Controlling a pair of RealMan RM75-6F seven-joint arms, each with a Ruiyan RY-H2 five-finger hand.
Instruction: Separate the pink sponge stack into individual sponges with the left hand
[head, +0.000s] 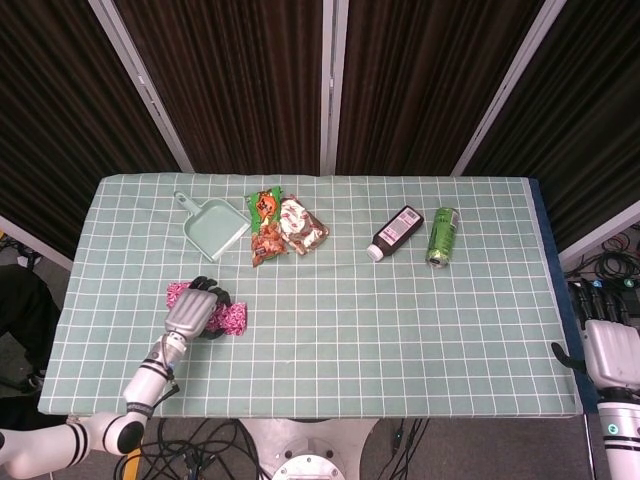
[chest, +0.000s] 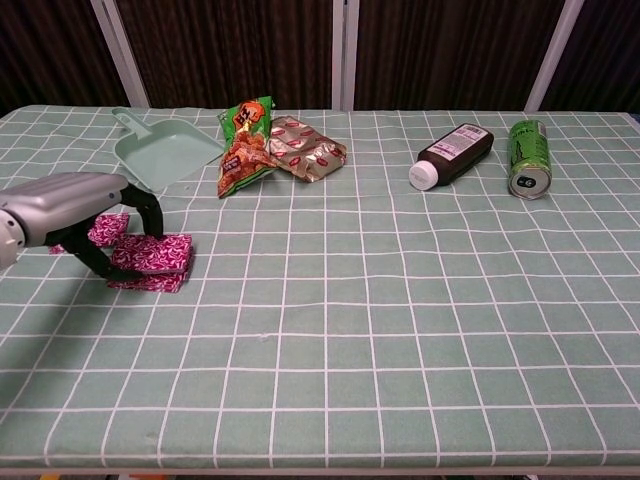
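My left hand (chest: 68, 206) (head: 190, 312) is at the table's front left, its dark fingers (chest: 140, 222) curled over the left edge of a pink patterned sponge (chest: 156, 254) (head: 235, 318). That sponge is tipped slightly up off a second pink layer (chest: 150, 283) lying under it. Another pink sponge (chest: 106, 229) (head: 179, 291) lies flat just behind the hand, partly hidden by it. My right hand (head: 610, 350) hangs off the table's right edge, far from the sponges, holding nothing, and only the head view shows it.
A mint dustpan (chest: 165, 153) lies behind the sponges. Two snack bags (chest: 245, 135) (chest: 305, 148) sit at the back centre. At the back right a dark bottle (chest: 455, 153) and a green can (chest: 529, 158) lie on their sides. The checked tablecloth (chest: 380, 320) covers the table.
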